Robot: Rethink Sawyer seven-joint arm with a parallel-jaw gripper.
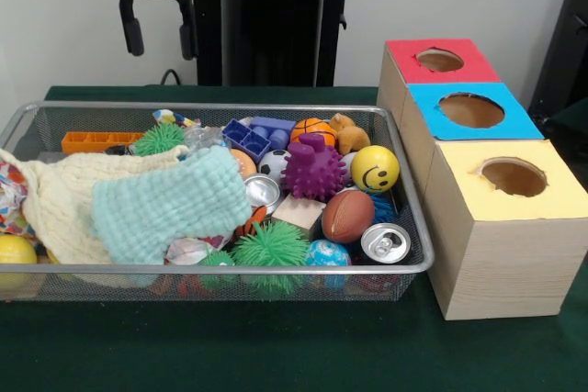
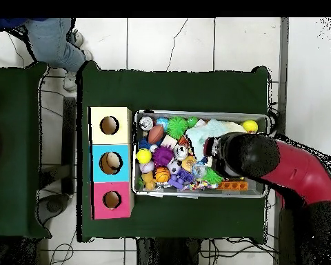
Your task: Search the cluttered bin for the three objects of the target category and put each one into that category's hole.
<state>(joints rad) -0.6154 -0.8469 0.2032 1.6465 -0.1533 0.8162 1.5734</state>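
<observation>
A wire bin (image 1: 404,268) is sitting on the green tabletop (image 1: 276,346), crammed with toys: a purple spiky ball (image 1: 312,170) is lying near the middle, with a soccer ball (image 1: 273,165) just to its left, a small basketball (image 1: 312,128) behind it and a yellow smiley ball (image 1: 375,168) to its right; a brown football (image 1: 347,216) is resting in front of the smiley ball, beside an upright drink can (image 1: 383,242), and a globe-patterned ball (image 1: 327,254) is lying against the front wall next to a green fuzzy ball (image 1: 270,247). A mint washcloth (image 1: 170,204) is draping over a cream cloth (image 1: 55,199) across the left half, with a yellow ball (image 1: 16,250) peeking out at the front left corner; blue building blocks (image 1: 253,135) and an orange block strip (image 1: 99,141) are lying along the back. Just to the right of the bin three wooden boxes are standing in a row, touching one another, each with a round hole on top: yellow (image 1: 510,192) nearest, blue (image 1: 470,111) in the middle, red (image 1: 439,61) farthest. The claw (image 1: 159,25) is hanging above the back left part of the bin, well clear of the toys, its two black fingers (image 1: 133,29) spread apart and holding nothing. In the overhead view a person's leg (image 2: 54,41) is showing at the top left edge
</observation>
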